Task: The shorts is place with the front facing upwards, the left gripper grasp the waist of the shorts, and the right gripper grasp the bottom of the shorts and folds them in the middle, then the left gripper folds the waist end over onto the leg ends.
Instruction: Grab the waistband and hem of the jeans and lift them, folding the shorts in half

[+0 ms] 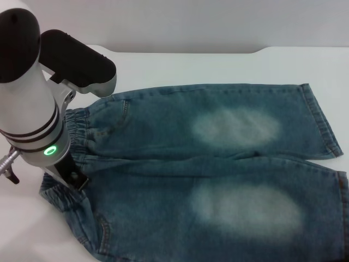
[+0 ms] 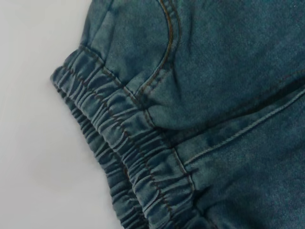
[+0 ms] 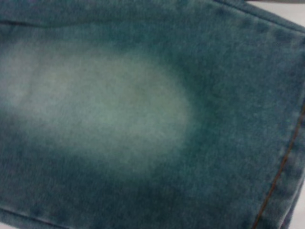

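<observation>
Silver-white, green-lit left gripper (image 1: 70, 176) at ruffled waist (image 2: 119, 157) of blue denim shorts (image 1: 218, 164), lying flat, unfolded on white table (image 1: 163, 65); finger state unclear, so can't tell if it has grasped. No fold yet; right grasp w/ folds left.

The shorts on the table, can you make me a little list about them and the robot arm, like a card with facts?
item: the shorts, blue denim with pale faded patches on both thighs
position: spread flat on the white table, both legs side by side
waist of the shorts: gathered and crinkly, at the robot's left
leg ends: flat hems at the robot's right
left end effector: down at the waistband, finger state unclear
right end effector: not seen; its camera looks down on one pale thigh patch and a hem
folded yet: no
</observation>
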`<control>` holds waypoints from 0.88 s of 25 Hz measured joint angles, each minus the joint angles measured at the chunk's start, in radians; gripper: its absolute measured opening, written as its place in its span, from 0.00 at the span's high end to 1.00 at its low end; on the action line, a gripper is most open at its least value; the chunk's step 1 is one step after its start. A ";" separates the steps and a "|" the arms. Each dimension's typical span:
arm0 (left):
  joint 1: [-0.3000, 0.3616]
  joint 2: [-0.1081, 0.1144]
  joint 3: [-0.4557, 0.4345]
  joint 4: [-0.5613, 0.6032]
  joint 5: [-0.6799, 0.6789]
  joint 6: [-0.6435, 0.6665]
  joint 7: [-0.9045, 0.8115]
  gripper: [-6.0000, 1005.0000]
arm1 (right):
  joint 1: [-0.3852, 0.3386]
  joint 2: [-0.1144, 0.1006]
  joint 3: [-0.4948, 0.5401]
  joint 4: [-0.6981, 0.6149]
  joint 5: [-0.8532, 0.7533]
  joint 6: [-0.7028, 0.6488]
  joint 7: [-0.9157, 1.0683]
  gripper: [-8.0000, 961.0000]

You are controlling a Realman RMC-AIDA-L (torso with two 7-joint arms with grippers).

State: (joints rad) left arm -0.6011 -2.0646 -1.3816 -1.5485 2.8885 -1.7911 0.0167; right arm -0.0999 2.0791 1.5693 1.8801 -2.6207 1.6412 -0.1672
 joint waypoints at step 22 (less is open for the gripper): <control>-0.010 0.001 0.001 0.006 0.000 0.001 -0.004 0.96 | 0.013 -0.005 -0.006 0.001 0.002 0.023 -0.053 0.92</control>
State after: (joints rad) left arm -0.6112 -2.0631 -1.3805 -1.5425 2.8885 -1.7901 0.0124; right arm -0.0873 2.0739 1.5633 1.8806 -2.6184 1.6646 -0.2198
